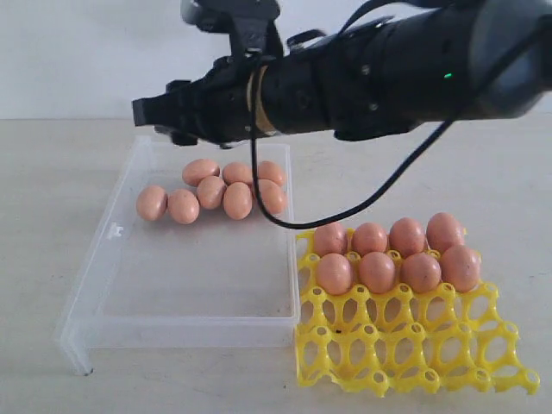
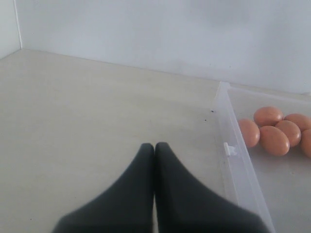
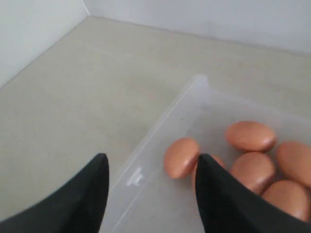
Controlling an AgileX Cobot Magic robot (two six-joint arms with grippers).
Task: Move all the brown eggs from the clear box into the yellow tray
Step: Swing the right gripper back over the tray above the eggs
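Several brown eggs (image 1: 211, 193) lie bunched at the far end of the clear box (image 1: 172, 285). More brown eggs (image 1: 392, 254) fill the two back rows of the yellow tray (image 1: 414, 345); its front cups are empty. My right gripper (image 1: 159, 116) reaches across above the box's far left corner. In the right wrist view this gripper (image 3: 151, 160) is open and holds nothing, hovering over the box wall (image 3: 160, 126), with one egg (image 3: 181, 158) beside a fingertip. My left gripper (image 2: 154, 145) is shut and empty over bare table beside the box (image 2: 233, 145).
The yellow tray sits against the clear box's right side, near the table's front edge. A small latch tab (image 3: 136, 177) juts from the box's left wall. The right arm's black cable (image 1: 345, 207) hangs down over the box and tray. A white wall stands behind the table.
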